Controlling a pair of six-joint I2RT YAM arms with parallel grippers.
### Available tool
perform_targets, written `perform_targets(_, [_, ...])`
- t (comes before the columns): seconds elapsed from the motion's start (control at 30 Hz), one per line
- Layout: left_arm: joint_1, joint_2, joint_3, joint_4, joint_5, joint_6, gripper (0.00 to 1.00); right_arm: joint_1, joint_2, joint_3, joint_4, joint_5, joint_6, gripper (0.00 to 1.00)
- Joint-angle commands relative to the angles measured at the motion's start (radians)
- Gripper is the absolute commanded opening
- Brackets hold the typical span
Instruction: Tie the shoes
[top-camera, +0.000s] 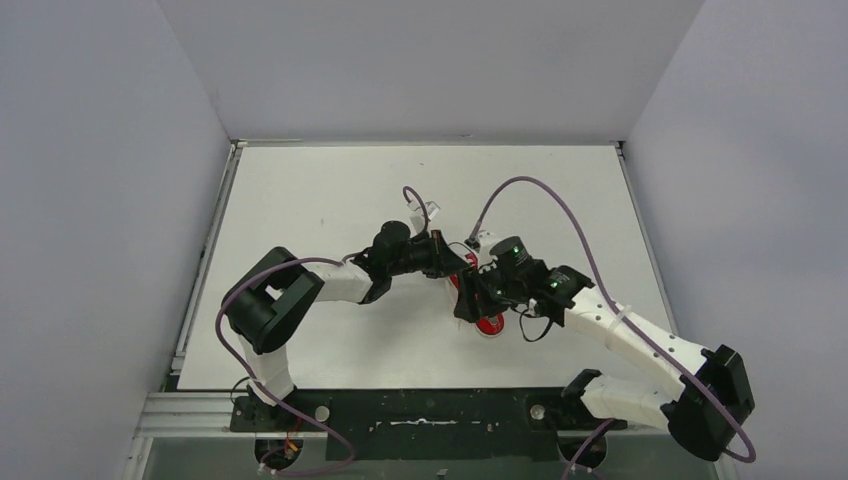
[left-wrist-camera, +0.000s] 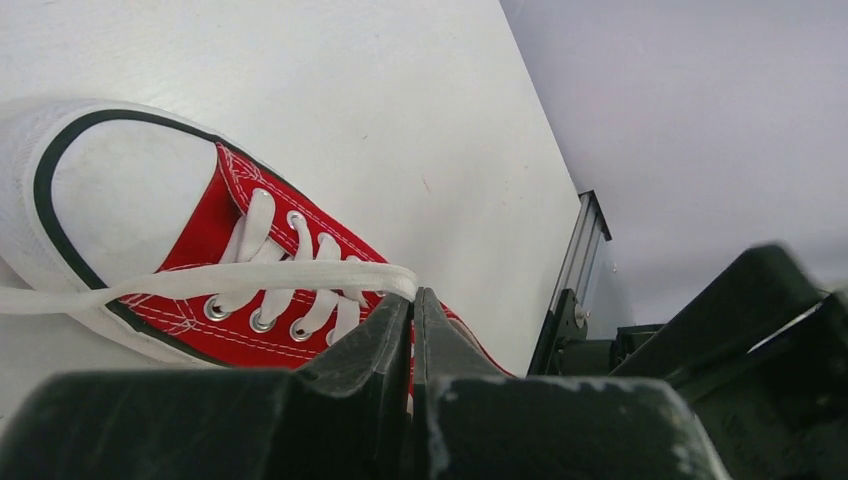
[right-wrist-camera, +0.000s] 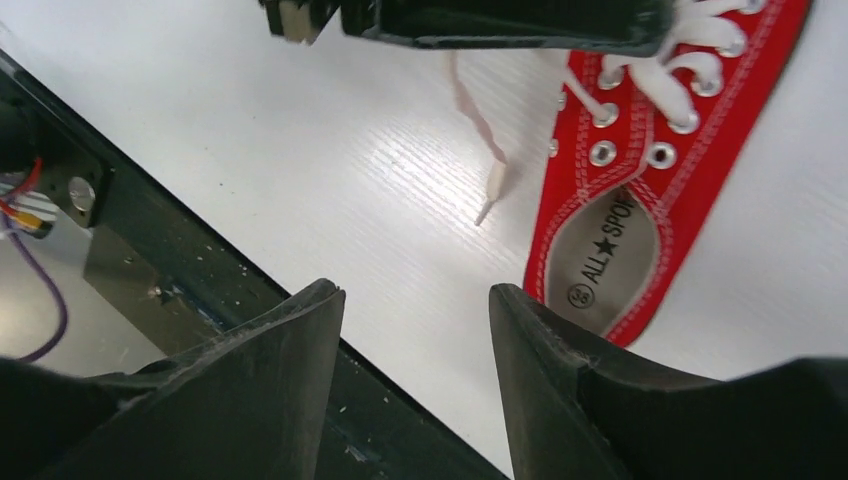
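The red sneaker (top-camera: 490, 322) lies at the table's middle, mostly hidden under both grippers in the top view. In the left wrist view its white toe cap and laced red upper (left-wrist-camera: 200, 230) fill the left side. My left gripper (left-wrist-camera: 413, 295) is shut on a white lace (left-wrist-camera: 250, 278), which stretches taut across the eyelets; in the top view this gripper (top-camera: 458, 268) sits over the shoe. My right gripper (right-wrist-camera: 415, 290) is open and empty, above the table beside the shoe's heel opening (right-wrist-camera: 600, 260). A loose lace end (right-wrist-camera: 492, 180) hangs below the left gripper's body (right-wrist-camera: 500, 20).
The black mounting rail (top-camera: 430, 410) runs along the table's near edge and shows close under the right gripper (right-wrist-camera: 200, 250). Purple cables (top-camera: 540, 190) arc over the arms. Grey walls enclose the white table (top-camera: 330, 190) on three sides.
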Motion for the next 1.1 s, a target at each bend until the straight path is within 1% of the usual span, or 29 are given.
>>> perform_targets(0.0, [0.003,-0.004,0.039,0.014,0.006,-0.056,0.00,0.143,0.036,-0.091,0.291,0.188,0.031,0.56])
perform_targets(0.07, [0.003,-0.006,0.036,0.010,0.006,-0.063,0.00,0.221,0.081,-0.093,0.329,0.297,0.012,0.57])
perform_targets(0.2, [0.002,-0.010,0.036,-0.012,0.008,-0.070,0.00,0.256,0.149,-0.106,0.420,0.418,-0.010,0.55])
perform_targets(0.33, [-0.001,-0.008,0.042,-0.012,0.016,-0.082,0.00,0.271,0.208,-0.138,0.505,0.486,-0.037,0.53])
perform_targets(0.47, [-0.003,-0.004,0.042,-0.003,0.021,-0.085,0.00,0.299,0.243,-0.160,0.540,0.584,-0.040,0.53])
perform_targets(0.53, [-0.004,-0.004,0.038,0.005,0.018,-0.092,0.00,0.301,0.263,-0.171,0.574,0.587,-0.043,0.51])
perform_targets(0.6, [-0.004,-0.005,0.035,0.007,0.014,-0.097,0.00,0.302,0.292,-0.178,0.600,0.586,-0.042,0.48])
perform_targets(0.63, [-0.005,-0.007,0.033,0.006,0.013,-0.098,0.00,0.303,0.303,-0.183,0.606,0.587,-0.041,0.44])
perform_targets(0.7, [-0.005,-0.014,0.036,-0.005,0.013,-0.096,0.00,0.305,0.311,-0.182,0.606,0.580,-0.038,0.31])
perform_targets(0.73, [-0.005,-0.018,0.042,-0.017,0.017,-0.091,0.00,0.304,0.303,-0.169,0.581,0.578,-0.035,0.22])
perform_targets(0.77, [-0.004,-0.022,0.047,-0.030,0.020,-0.081,0.00,0.304,0.280,-0.152,0.511,0.582,-0.022,0.14])
perform_targets(0.8, [-0.004,-0.024,0.051,-0.040,0.023,-0.076,0.00,0.304,0.246,-0.129,0.437,0.590,-0.004,0.00])
perform_targets(0.9, [-0.001,-0.029,0.058,-0.063,0.015,-0.076,0.00,0.296,0.114,-0.071,0.234,0.580,0.037,0.00])
perform_targets(0.97, [-0.001,-0.024,0.063,-0.066,0.002,-0.099,0.00,0.275,0.067,-0.039,0.126,0.564,0.043,0.00])
perform_targets(1.0, [0.000,-0.018,0.069,-0.065,-0.001,-0.117,0.00,0.261,0.052,-0.025,0.084,0.564,0.031,0.00])
perform_targets(1.07, [-0.001,-0.013,0.082,-0.073,-0.004,-0.136,0.00,0.228,0.032,-0.017,0.070,0.544,-0.024,0.00])
